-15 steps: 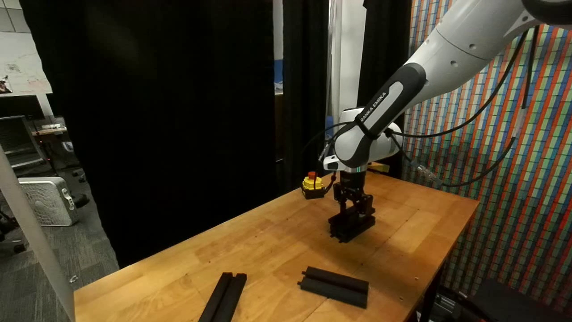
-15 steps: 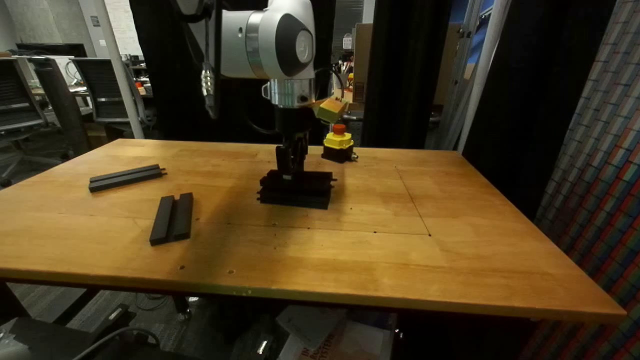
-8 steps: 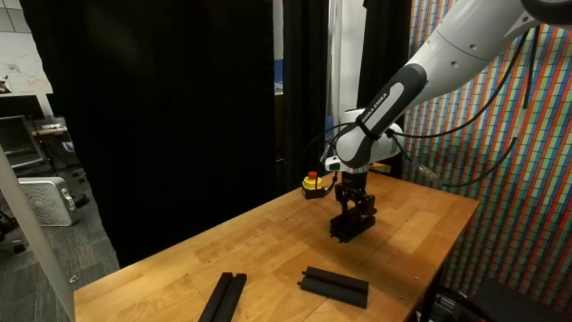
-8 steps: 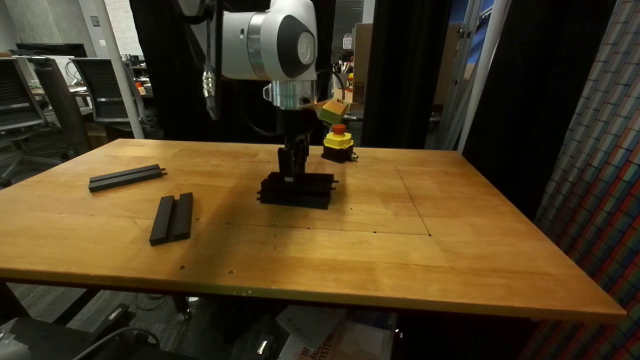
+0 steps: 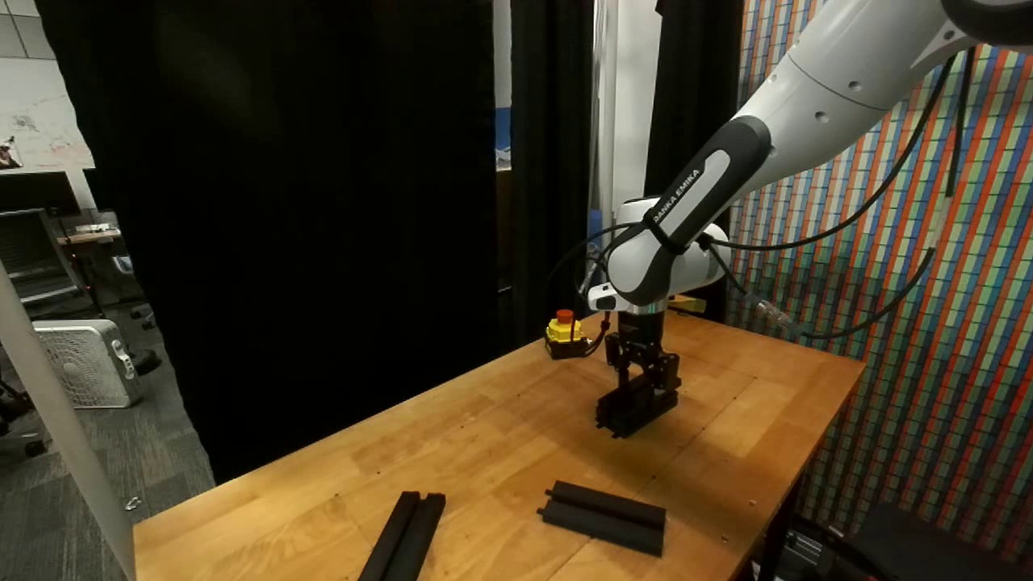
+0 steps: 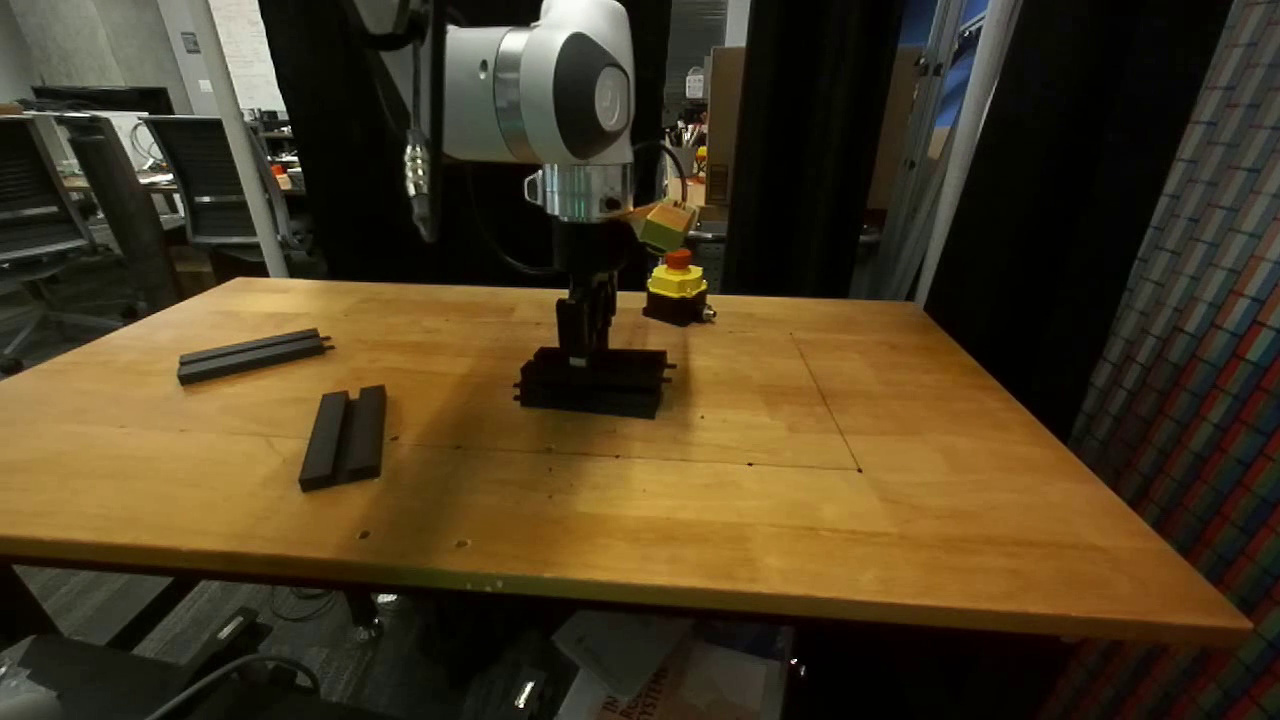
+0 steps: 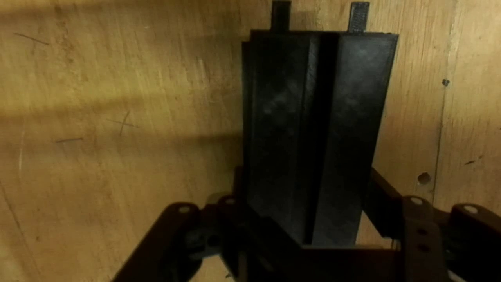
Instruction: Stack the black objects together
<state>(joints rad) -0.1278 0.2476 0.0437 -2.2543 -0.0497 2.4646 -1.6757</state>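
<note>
We have the hand (image 7: 306, 184) clenched on the top black bar (image 7: 289, 125) in the wrist view, fingers (image 7: 385, 203) against its long sides at 9 and 3 o'clock. Two prongs (image 7: 281, 15) jut out toward 12. A lower bar (image 7: 245, 98) peeks out along the 9 o'clock edge, so we log the pair as not quite flush. Stack (image 6: 590, 397) stands on the table (image 6: 750, 540); it's black on black, so we can't fairly count the layers. In an exterior view we put the nearer loose bar (image 5: 604, 520) between 6 and 7 o'clock from the stack and the farther loose bar (image 5: 403, 537) at 8, its lower end out of view. Both are black, grooved, lying flat, well apart from the stack. Yellow-and-red button (image 5: 565, 332) sits upright near the stack, between 10 and 11 o'clock.
</note>
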